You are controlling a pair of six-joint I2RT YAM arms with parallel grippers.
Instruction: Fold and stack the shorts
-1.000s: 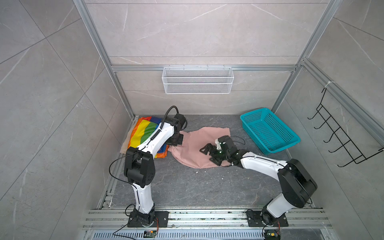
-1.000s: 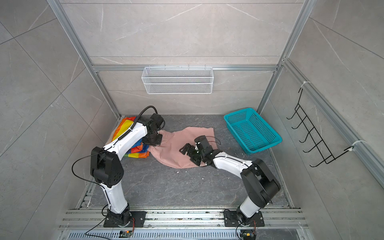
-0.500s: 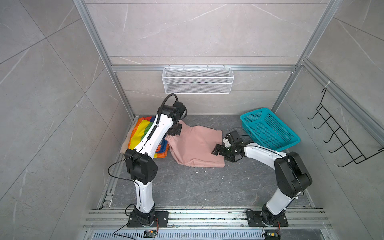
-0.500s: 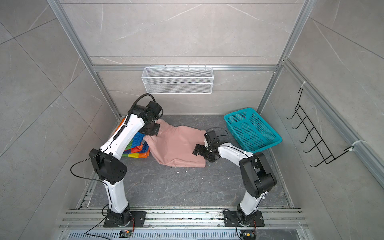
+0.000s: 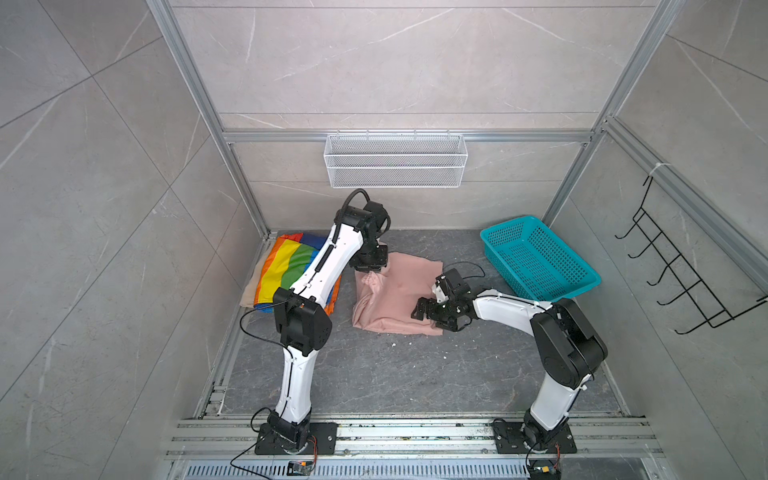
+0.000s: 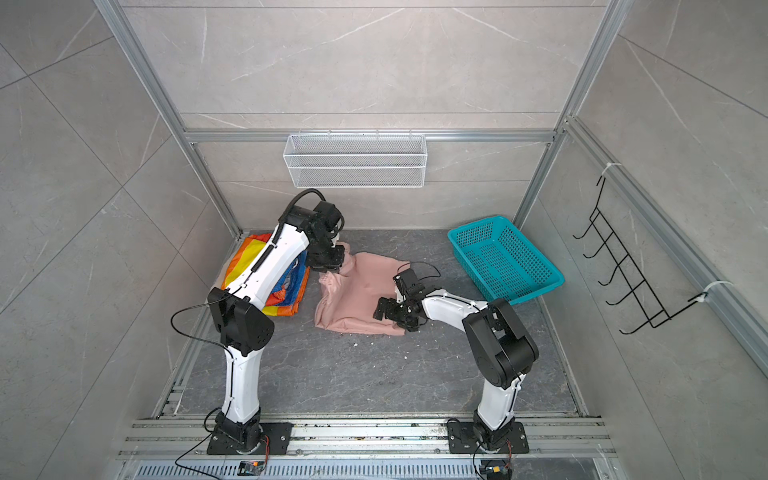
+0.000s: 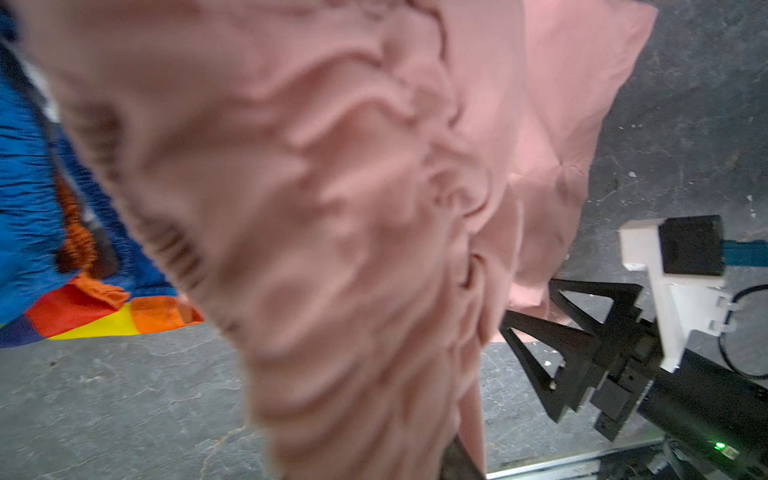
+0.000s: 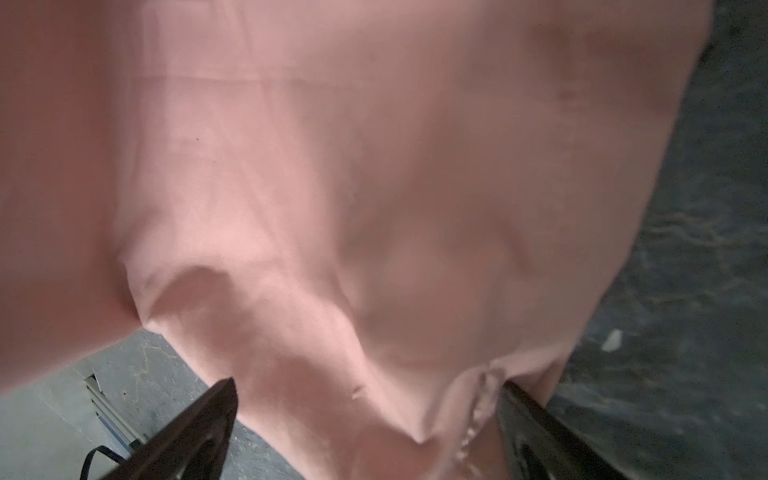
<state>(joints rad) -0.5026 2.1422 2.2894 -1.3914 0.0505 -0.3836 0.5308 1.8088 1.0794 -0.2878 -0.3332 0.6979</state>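
Dusty pink fabric shorts [image 5: 395, 295] lay centrally, right of the rainbow-striped shorts [image 5: 286, 266]. The left gripper [image 5: 369, 270] sat at their far waistband, its hold impossible to tell. The right gripper [image 5: 428, 313] gaped, released, over their near-right edge.

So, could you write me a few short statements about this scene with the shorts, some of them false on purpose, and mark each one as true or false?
1. The rainbow-striped shorts lie on top of the beige shorts. True.
2. The dusty pink shorts are inside the teal basket. False: they lie on the table, apart from the basket, and nothing shows in it.
3. The right gripper is shut. False: its jaws stand wide apart over the pink fabric.
4. A white wire basket hangs on the back wall. True.
5. The left gripper is over the rainbow-striped shorts. False: it is at the back corner of the dusty pink shorts.
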